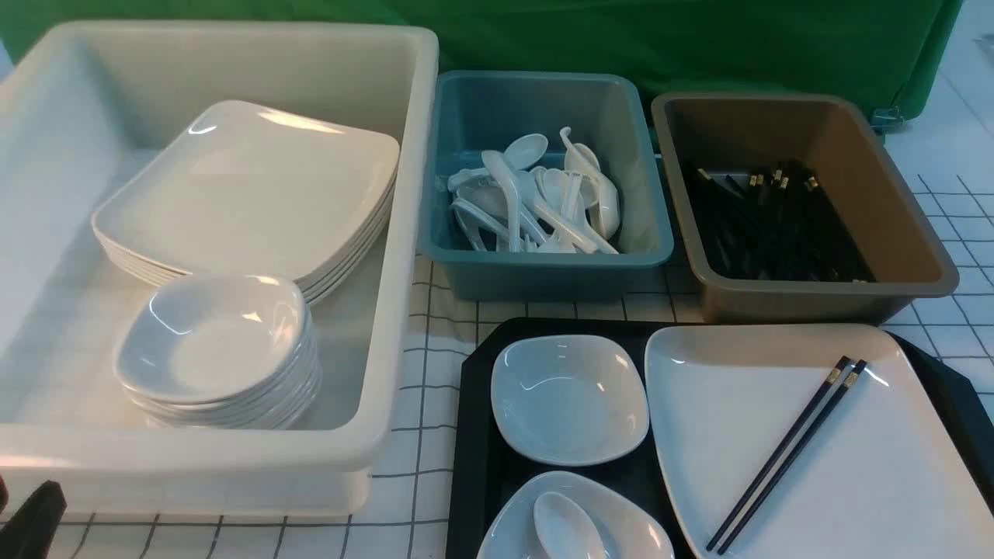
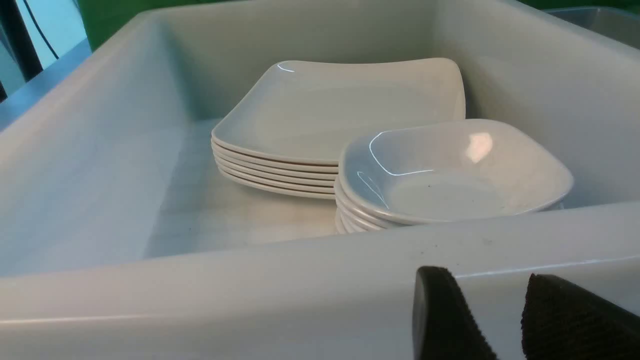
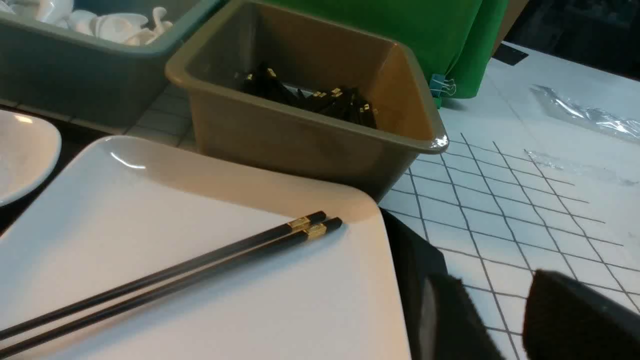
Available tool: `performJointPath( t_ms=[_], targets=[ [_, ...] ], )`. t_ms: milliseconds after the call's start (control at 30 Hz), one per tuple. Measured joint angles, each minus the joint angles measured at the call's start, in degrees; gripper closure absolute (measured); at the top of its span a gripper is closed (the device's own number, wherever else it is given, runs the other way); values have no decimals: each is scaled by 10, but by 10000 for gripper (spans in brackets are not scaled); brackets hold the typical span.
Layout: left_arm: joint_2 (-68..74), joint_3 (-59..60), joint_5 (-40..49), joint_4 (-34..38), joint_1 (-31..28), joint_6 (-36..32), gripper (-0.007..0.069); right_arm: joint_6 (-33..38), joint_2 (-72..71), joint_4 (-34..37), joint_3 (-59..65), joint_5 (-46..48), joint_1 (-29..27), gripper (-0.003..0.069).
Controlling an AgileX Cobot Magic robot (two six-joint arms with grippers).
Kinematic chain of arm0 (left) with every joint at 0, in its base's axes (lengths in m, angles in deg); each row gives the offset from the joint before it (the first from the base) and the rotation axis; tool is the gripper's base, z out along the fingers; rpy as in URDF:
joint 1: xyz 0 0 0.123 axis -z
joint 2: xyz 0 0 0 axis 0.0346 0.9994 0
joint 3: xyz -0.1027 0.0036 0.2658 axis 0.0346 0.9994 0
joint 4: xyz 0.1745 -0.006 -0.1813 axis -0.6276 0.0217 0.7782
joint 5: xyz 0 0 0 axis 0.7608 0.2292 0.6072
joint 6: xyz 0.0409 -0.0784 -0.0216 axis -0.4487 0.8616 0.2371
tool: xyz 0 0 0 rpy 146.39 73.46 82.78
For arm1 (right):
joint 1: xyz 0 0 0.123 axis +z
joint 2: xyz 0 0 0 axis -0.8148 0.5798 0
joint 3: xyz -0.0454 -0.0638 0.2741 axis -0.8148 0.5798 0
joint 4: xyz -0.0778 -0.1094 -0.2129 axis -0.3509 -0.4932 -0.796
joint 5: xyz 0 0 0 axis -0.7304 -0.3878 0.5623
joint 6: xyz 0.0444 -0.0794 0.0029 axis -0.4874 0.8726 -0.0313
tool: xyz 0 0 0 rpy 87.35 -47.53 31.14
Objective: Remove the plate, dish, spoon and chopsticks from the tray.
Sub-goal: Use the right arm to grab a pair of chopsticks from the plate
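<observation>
The black tray (image 1: 474, 435) lies at the front right. On its right side is the large white plate (image 1: 854, 481), with the black chopsticks (image 1: 788, 454) lying diagonally on it. A small white dish (image 1: 569, 398) sits at the tray's back left. A second dish (image 1: 505, 536) at the front edge holds the white spoon (image 1: 567, 528). My right gripper (image 3: 505, 325) is open and empty, well above the table beside the tray's right corner (image 3: 410, 260), close to the plate (image 3: 200, 280) and chopsticks (image 3: 225, 260). My left gripper (image 2: 500, 320) is open and empty, in front of the white tub's near wall.
The white tub (image 1: 411, 233) at the left holds a stack of plates (image 1: 248, 190) and a stack of dishes (image 1: 217, 341). The teal tub (image 1: 543, 268) holds spoons. The brown tub (image 1: 815, 303) holds chopsticks. A green cloth hangs behind them.
</observation>
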Motion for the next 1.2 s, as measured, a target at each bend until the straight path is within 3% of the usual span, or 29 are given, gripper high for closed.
performJointPath(
  t_ms=[667,800,900,1200],
  targets=[
    [0,0,-16,4,0,5,384,0,0,0,0,0,0,417],
    [0,0,-96,82,0,55,384,0,0,0,0,0,0,417],
    [0,0,-205,171,0,127,384,0,0,0,0,0,0,417],
    [0,0,-427,197,0,200,394,9,0,-1,0,-8,0,417]
  ],
)
